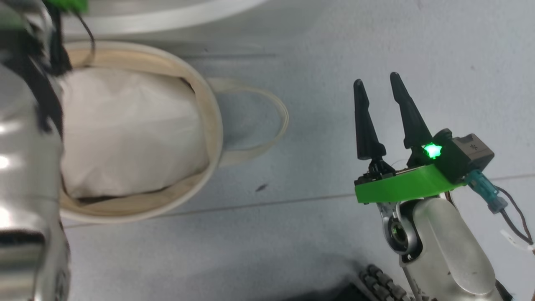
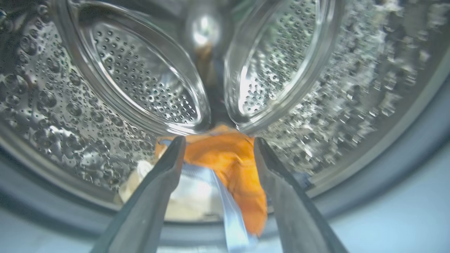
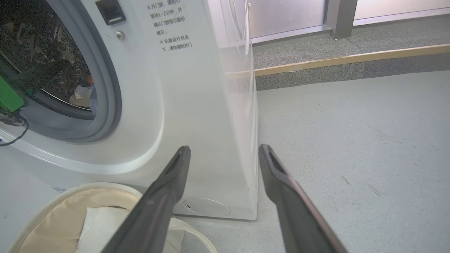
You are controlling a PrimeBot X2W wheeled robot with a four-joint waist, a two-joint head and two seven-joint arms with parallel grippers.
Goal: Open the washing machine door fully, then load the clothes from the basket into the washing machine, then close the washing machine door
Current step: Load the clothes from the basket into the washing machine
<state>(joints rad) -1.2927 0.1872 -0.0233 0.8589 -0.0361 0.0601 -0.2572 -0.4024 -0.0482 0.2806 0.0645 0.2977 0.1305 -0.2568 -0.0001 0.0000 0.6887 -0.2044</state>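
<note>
My left gripper [image 2: 218, 140] reaches into the steel drum [image 2: 52, 116] of the washing machine [image 3: 197, 105], fingers spread open. An orange, cream and light-blue piece of the clothes [image 2: 232, 158] lies at the drum's lower lip, between and beyond the fingers, drooping over the grey ring. In the right wrist view a scrap of that cloth [image 3: 82, 95] shows inside the opening. The cream basket [image 1: 211, 121] stands on the floor and holds a plain white padded bag [image 1: 129, 129]. My right gripper [image 1: 376, 79] hovers open and empty to the basket's right. The washing machine door is out of view.
My left forearm [image 1: 25, 167] crosses the head view's left edge above the basket. A loop handle [image 1: 276, 121] sticks out of the basket toward the right gripper. Grey floor [image 3: 351, 140] stretches to the machine's right, up to a raised step with a wooden edge [image 3: 351, 58].
</note>
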